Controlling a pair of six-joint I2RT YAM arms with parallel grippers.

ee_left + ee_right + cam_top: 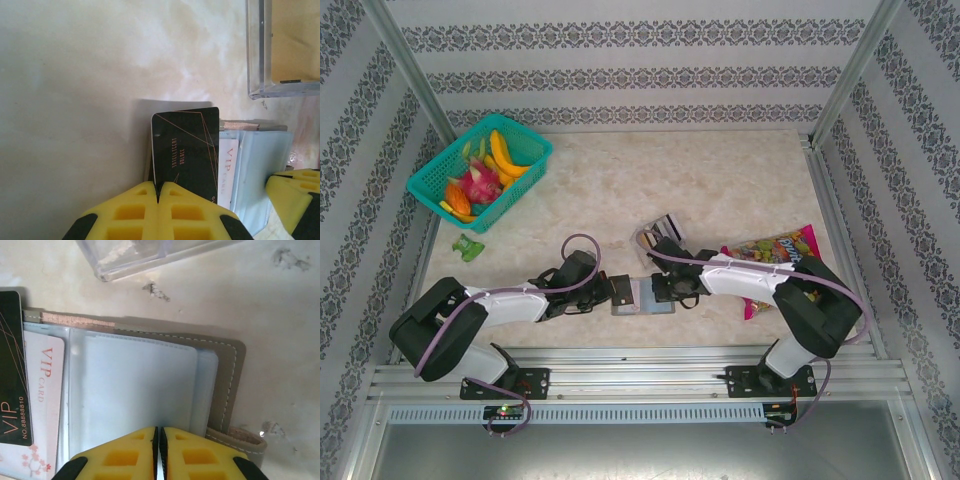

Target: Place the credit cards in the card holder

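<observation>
— Step in hand?
— Loading a card. The left hand (158, 192) is clenched on a black card (185, 150), and 1 long edge of that card overlaps the clear pocket of the card holder (226, 385). A pale card (45, 395) appears to sit in that pocket beside it, so I judge 1 card in and this 1 part-way.
— Where is the card holder?
— Open and flat on the worktop (720, 180), between the 2 hands, near a clear tray (150, 255). The right hand (159, 435) is over its right-hand pocket.
— Which way does the black card lie?
— Long axis across the left fingers, one long edge facing the card holder. It enters long edge first.
— Next?
— Probably a sideways slide deeper into the pocket, card flat, card holder held firm.
</observation>
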